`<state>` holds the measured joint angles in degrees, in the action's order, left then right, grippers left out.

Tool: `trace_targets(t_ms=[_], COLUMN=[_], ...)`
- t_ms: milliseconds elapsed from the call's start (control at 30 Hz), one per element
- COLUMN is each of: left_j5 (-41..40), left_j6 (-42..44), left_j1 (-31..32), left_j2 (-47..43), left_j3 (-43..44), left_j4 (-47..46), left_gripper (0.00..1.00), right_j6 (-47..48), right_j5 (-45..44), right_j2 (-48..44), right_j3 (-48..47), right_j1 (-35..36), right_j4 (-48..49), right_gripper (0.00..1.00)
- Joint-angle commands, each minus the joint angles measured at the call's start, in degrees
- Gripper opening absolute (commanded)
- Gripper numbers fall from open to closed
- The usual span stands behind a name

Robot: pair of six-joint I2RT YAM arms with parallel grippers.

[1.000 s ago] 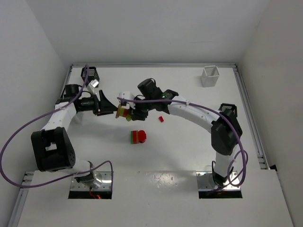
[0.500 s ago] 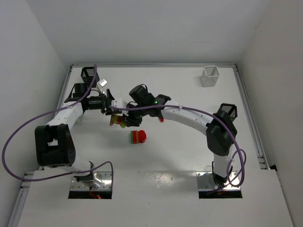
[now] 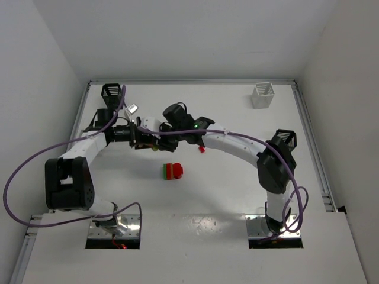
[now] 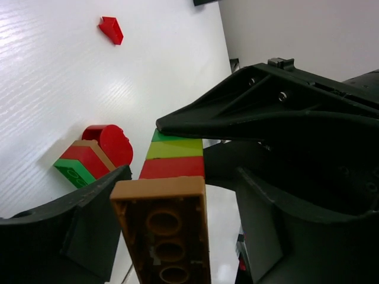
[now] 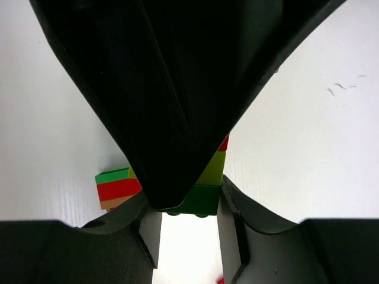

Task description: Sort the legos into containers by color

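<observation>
Stack (image 4: 174, 171) of four bricks (tan, red, yellow-green, green) is clear of the table (image 3: 237, 189), held by the right gripper alone at about 10 o'clock from the table's middle in the top view

Left gripper (image 3: 138, 135): jaws still open around the tan and red end. Right gripper (image 5: 189, 200): comes in from the opposite side, jaws pinched on the green end brick

Judgement: the coming hold at both ends is for pulling or snapping the bricks apart, since a mixed stack cannot go into a single colour's basket. A grip at each end would leave each arm with one part once the joint gives. Risk: a middle brick may pop loose and drop

Second stack (image 3: 172, 171) (green, red, tan, with a round red part) lies on the table at 5 o'clock from the held one, no gripper near it. Small red piece (image 3: 201, 149) lies loose at about 3 o'clock from the held stack, well apart from it

White basket (image 3: 263, 95) stands in the far 1 o'clock corner, black basket (image 3: 112, 90) in the far 11 o'clock corner; contents too small to tell. Sorting judged barely begun
</observation>
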<state>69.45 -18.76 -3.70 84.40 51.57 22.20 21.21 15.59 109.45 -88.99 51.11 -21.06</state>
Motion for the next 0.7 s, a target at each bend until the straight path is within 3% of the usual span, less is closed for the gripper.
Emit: trace_targets(t_ms=[0,167,500,667], left_j5=[0.9,0.4,0.4,0.4], left_j6=[0.3,-0.2,-1.5,-1.5], left_j1=[1.1,1.1,-0.6,-4.6], left_j2=[-2.7,-3.2,-3.7,-3.7], left_j3=[-1.0,-1.6,-2.7,-2.7], left_j4=[-1.6,-2.7,-5.1,-5.1], left_gripper=[0.73,0.47,0.25,0.16], right_j6=[-0.6,-0.6,0.0,0.0], right_j5=[-1.1,-0.6,-1.8,-2.8], right_j2=[-2.5,-3.0,-5.4,-8.3], right_j3=[0.5,0.5,5.1,10.1], right_j1=[-0.2,0.3,-0.2,-0.7], right_j4=[3.1,3.1,2.6,2.6], right_gripper=[0.02,0.02,0.02,0.01])
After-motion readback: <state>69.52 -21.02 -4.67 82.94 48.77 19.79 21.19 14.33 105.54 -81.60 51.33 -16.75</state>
